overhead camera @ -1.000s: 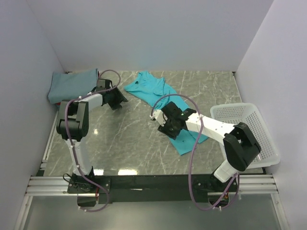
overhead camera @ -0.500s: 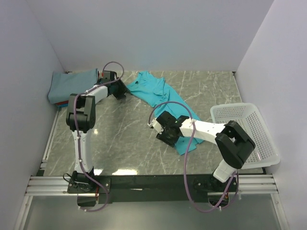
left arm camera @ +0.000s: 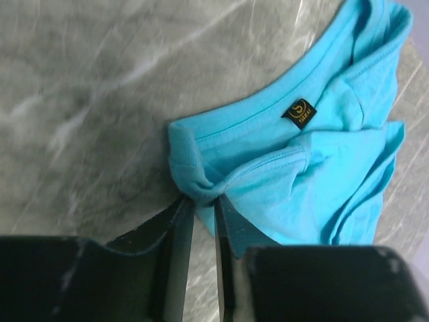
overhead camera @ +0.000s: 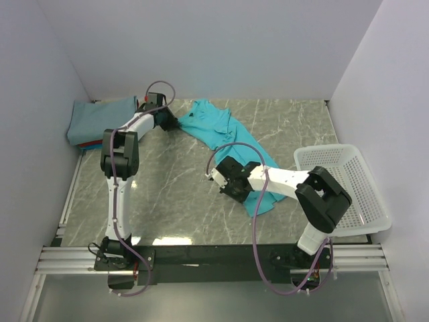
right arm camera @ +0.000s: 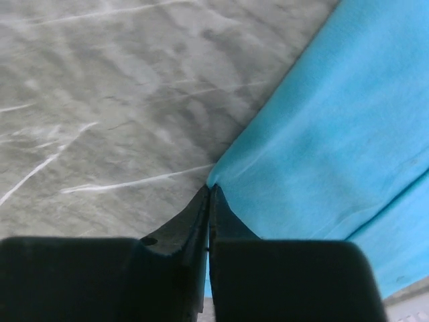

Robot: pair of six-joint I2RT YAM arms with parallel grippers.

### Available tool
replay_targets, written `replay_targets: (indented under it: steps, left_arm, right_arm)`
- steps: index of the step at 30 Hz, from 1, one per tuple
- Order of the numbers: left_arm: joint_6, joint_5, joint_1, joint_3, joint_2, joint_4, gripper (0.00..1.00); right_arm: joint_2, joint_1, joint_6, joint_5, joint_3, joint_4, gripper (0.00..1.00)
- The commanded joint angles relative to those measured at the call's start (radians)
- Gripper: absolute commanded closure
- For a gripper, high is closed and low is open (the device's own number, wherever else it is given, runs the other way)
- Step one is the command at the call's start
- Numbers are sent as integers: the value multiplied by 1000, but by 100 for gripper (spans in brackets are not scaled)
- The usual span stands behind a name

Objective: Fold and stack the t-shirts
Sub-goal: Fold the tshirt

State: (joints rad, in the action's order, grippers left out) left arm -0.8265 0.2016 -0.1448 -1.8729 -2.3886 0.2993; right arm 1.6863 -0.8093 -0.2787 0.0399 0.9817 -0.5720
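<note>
Our left claw pinches the turquoise t-shirt by its neck near the worktop's back edge, and our right claw pinches its edge.

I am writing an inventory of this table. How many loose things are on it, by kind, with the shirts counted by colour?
turquoise t-shirt: 1
grey-blue folded t-shirt: 1
red folded t-shirt, only an edge showing under the grey-blue one: 1
blue folded t-shirt, only an edge showing under the red one: 1
white basket: 1
Total: 5 visible; the stack may hide more.
</note>
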Motion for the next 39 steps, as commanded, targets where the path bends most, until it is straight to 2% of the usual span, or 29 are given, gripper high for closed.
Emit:
replay_targets:
  steps: [1, 6, 10, 17, 20, 21, 22, 25, 26, 29, 30, 32, 33, 35, 36, 37, 39]
  left_arm:
    - [52, -76, 1, -80, -69, 107, 76]
    - [92, -97, 16, -146, -89, 127, 76]
    - [119, -82, 34, -123, -60, 103, 76]
    - [188, -30, 54, -106, 11, 96, 75]
    - [224, -16, 56, -115, 44, 103, 71]
    - [245, -16, 59, -114, 58, 101, 67]
    - [257, -28, 60, -108, 77, 95, 64]
    - [305, -51, 68, -39, 193, 34, 47]
    - [319, -54, 73, 1, 262, 18, 39]
    - [337, -44, 80, 108, 417, -38, 29]
    - [328, -30, 83, 147, 458, -57, 28]
    - [313, 27, 83, 283, 587, -113, 27]
    - [288, 48, 83, 334, 629, -129, 27]
    - [277, 99, 83, 462, 743, -152, 27]
    - [268, 146, 80, 506, 782, -157, 27]
    - [270, 168, 77, 547, 819, -155, 27]
    - [306, 194, 61, 642, 920, -118, 27]
  right_arm:
    - [-11, -47, -34, -125, 0, -51, 97]
    - [-30, -189, -80, -267, 34, -84, 99]
    - [54, -283, -76, -316, 180, -112, 99]
    - [194, -338, -71, -385, 443, -210, 92]
    - [184, -334, -91, -376, 498, -258, 72]
    - [170, -327, -106, -371, 502, -265, 60]
    - [133, -318, -123, -371, 505, -285, 56]
    - [38, -251, -154, -364, 482, -295, 46]
    - [14, -187, -165, -373, 476, -292, 45]
    - [-60, -52, -169, -382, 460, -243, 37]
    - [-71, 57, -160, -393, 463, -226, 35]
    - [-86, 158, -126, -440, 485, -143, 31]
    - [-89, 265, -79, -458, 488, -100, 29]
    - [-79, 361, 5, -514, 488, 64, 18]
    - [-64, 407, 118, -547, 491, 114, 6]
    - [-6, 486, 197, -579, 503, 212, 6]
    - [105, 542, 315, -670, 601, 190, 6]
